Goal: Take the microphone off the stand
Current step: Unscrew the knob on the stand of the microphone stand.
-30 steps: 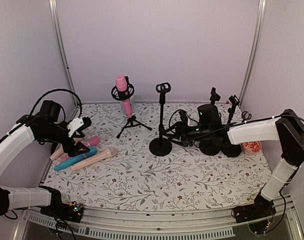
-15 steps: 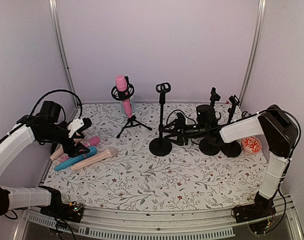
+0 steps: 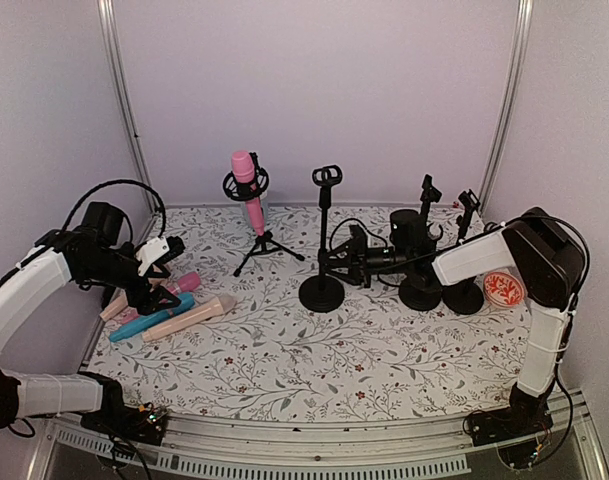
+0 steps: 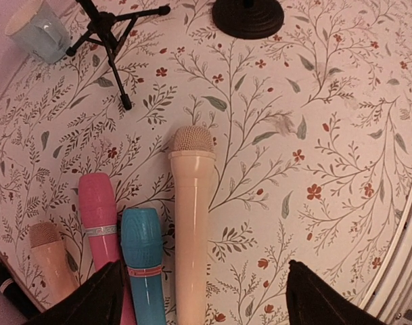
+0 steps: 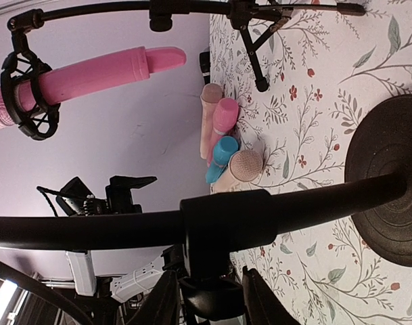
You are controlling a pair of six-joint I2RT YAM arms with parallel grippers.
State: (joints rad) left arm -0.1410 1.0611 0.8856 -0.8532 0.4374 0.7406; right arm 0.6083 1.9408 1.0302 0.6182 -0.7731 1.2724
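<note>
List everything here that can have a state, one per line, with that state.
pink microphone: clamped in the mount of the tripod stand
round-base stand: upright, clip empty
loose microphones: lying flat on table
left gripper: open, empty
right gripper: fingers astride the knob on round-base stand's pole, grip unclear

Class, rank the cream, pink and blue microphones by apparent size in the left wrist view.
1. Cream microphone.
2. Pink microphone and blue microphone: they look alike and both are cut off at the frame edge, so unranked.
</note>
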